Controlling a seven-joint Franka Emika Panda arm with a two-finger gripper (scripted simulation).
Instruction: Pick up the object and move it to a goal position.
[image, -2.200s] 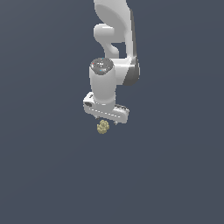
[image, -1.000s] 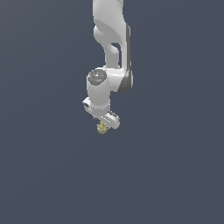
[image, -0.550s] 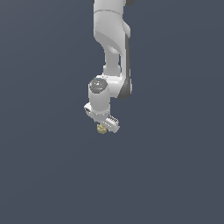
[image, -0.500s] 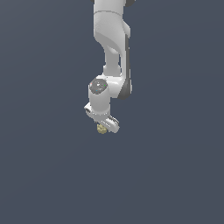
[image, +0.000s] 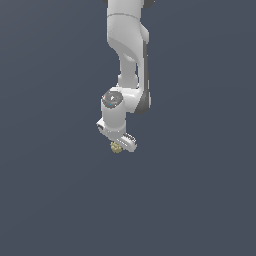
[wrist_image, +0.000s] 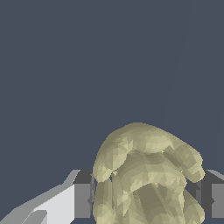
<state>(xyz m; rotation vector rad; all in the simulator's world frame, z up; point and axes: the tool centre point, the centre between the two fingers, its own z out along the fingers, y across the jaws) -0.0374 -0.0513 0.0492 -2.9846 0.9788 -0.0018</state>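
The object (image: 116, 147) is a tiny knobbly yellowish-tan ball resting on the ground just under the white hand of the arm, near the middle of the exterior view. My gripper (image: 118, 146) is shut on it. In the wrist view the object (wrist_image: 146, 175) fills the space between the two fingers (wrist_image: 83, 200), which press on it from both sides. No goal marker shows in either view.
The white arm (image: 128, 55) comes down from the top of the exterior view. Around it lies a plain dark blue-grey ground (image: 200, 190) with no other objects or edges in sight.
The arm has swung and turned its hand, with the object staying about in place. The grip has closed on the object.
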